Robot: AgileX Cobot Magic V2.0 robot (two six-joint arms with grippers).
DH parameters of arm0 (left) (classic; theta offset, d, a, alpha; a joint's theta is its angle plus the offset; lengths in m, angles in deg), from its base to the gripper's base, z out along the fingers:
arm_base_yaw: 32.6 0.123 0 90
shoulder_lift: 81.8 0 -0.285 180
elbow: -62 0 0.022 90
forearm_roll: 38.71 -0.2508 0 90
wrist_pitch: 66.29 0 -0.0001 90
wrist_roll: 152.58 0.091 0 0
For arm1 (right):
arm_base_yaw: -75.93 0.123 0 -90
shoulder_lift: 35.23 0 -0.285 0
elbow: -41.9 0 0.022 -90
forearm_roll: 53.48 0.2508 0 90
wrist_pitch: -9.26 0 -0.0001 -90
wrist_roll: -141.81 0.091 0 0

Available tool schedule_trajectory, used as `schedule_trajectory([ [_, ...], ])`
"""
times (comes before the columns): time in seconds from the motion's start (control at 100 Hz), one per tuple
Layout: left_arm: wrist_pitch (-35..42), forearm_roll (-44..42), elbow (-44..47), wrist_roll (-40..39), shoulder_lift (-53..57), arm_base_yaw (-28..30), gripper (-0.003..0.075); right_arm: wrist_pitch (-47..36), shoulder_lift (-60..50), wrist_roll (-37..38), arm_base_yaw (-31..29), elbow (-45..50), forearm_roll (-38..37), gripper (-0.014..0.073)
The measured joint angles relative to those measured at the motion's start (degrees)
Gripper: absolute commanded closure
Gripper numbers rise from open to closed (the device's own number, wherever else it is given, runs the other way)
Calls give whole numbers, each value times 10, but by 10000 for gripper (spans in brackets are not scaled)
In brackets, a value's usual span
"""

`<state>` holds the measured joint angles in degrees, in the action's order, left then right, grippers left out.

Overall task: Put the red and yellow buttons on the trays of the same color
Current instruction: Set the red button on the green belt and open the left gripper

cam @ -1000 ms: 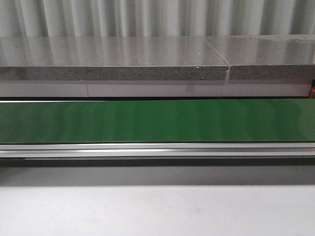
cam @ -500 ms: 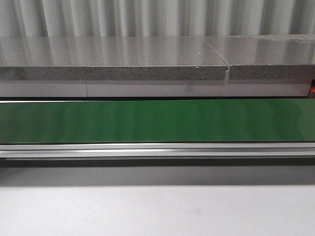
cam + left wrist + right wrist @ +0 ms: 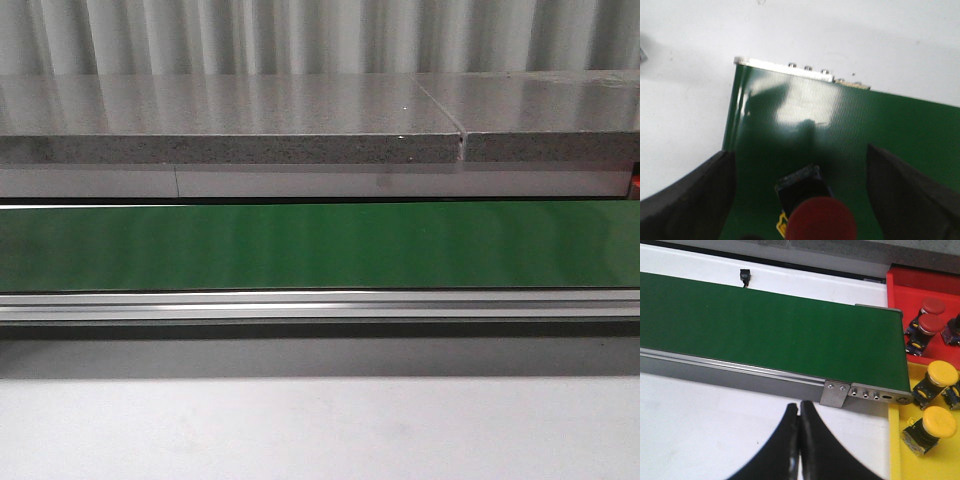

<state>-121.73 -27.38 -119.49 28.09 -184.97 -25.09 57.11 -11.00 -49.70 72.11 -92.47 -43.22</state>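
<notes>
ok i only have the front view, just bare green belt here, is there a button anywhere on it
Observer: Yes. The left wrist view shows a red button on the green belt, between the fingers of the open left gripper.
Operator: and the right gripper
Observer: The right gripper is shut and holds nothing, over the white table beside the belt's end.
Operator: trays filled at all
Observer: The red tray holds red buttons; the yellow tray holds yellow buttons.
</notes>
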Motion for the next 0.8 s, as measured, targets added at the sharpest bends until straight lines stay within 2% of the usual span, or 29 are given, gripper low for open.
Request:
schedule_trajectory([
  [0.22,0,9,-47,0,0,14,194,0,0,0,0,0,0,659],
  [0.55,-28,3,-54,0,-23,122,195,0,0,0,0,0,0,659],
  [0.8,-30,-1,-54,0,-95,160,197,0,0,0,0,0,0,659],
])
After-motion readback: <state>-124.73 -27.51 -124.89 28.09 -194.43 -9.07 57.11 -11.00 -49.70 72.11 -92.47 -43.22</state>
